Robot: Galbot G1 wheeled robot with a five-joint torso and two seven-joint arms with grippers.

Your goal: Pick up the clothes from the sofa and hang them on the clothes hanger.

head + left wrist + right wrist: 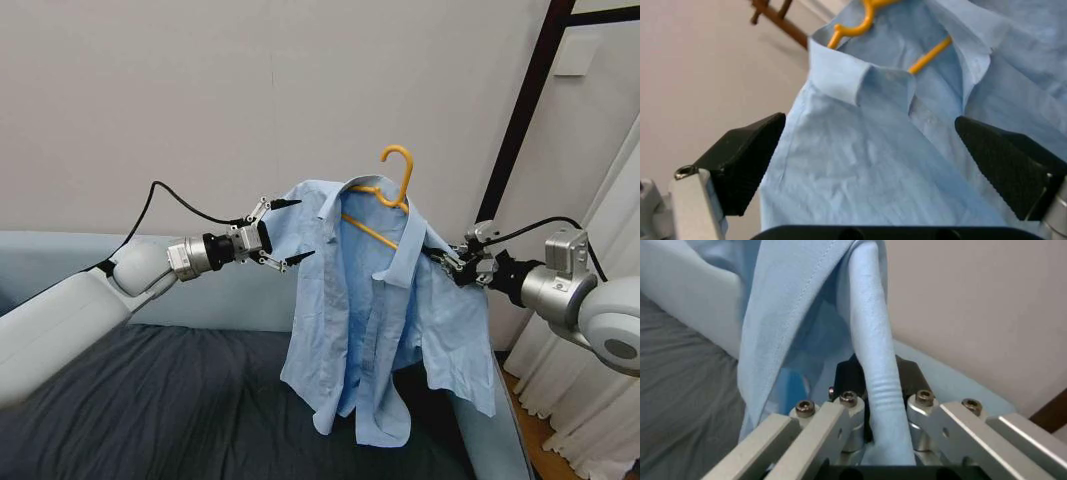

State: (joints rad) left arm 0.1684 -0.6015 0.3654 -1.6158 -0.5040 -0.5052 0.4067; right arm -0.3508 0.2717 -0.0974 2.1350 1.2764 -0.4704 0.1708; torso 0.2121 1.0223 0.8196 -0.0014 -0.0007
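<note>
In the head view, the light blue shirt (350, 330) was seen draped on the yellow hanger (396, 170). It was held in the air above the sofa (120, 400), over the right end of its dark seat, with the hem hung close to the cushion. The hook of the hanger was pointed up in front of the wall (150, 100) and was not caught on anything. The left gripper (303, 229) was placed at the shirt's left shoulder, with its jaws spread wide and nothing held between them. The right gripper (462, 266) was pressed together on the cloth at the opposite shoulder. The long axis of the hanger was judged to run from one gripper to the other, sloped down toward the right one.

In the left wrist view, the shoulder and collar were found straight ahead of the jaws, between the two black fingers (747, 160). Whether the cloth was touched by them could not be told. The left arm was judged the nearer one to the free shoulder.

In the right wrist view, a rolled fold of the shirt was seen pinched firmly between the closed jaws, with the grey seat below.
</note>
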